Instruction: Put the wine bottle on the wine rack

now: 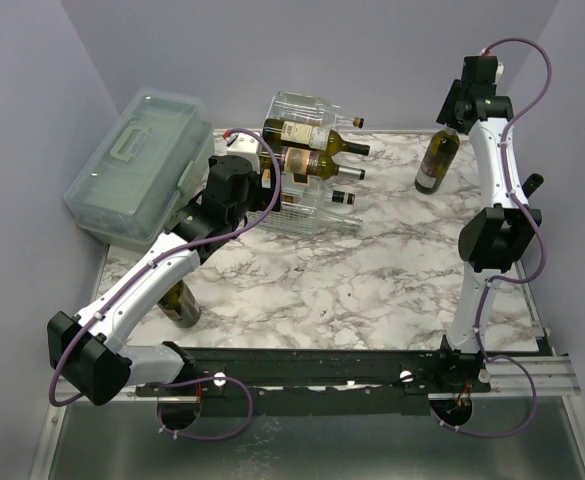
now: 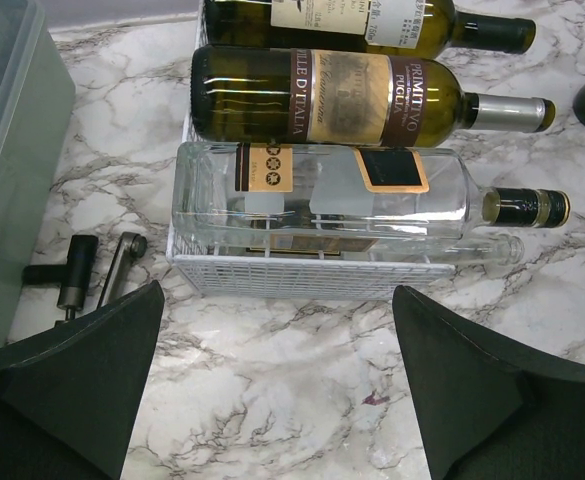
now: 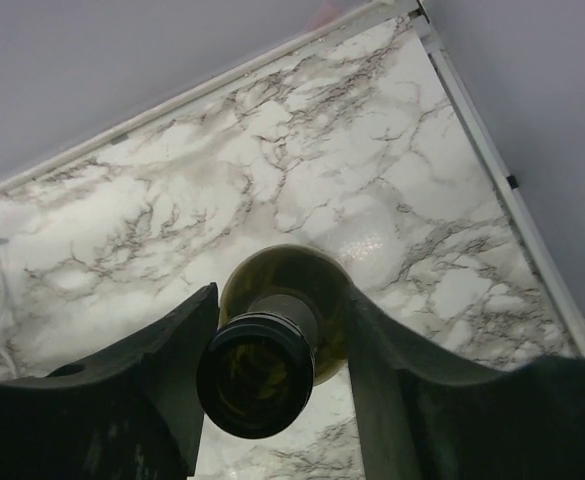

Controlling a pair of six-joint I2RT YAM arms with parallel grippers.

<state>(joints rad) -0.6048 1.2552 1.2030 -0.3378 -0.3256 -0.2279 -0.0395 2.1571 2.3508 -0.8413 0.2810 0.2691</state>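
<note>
Right wrist: dark-green glass wine bottle (image 3: 272, 325) upright on marble tabletop (image 3: 272, 170), far-right corner, well apart from clear-plastic, white-wire wine rack (image 1: 300, 212). R gripper (image 3: 281, 292) straddling neck, jaws narrowish, not clamped. L gripper (image 2: 277, 330) wide, empty, facing rack.

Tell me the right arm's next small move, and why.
Probably close the right gripper on the neck of the upright dark green glass wine bottle: its fingers straddle the neck with a gap on one side, so lifting toward the clear plastic and white wire rack now might slip.
</note>
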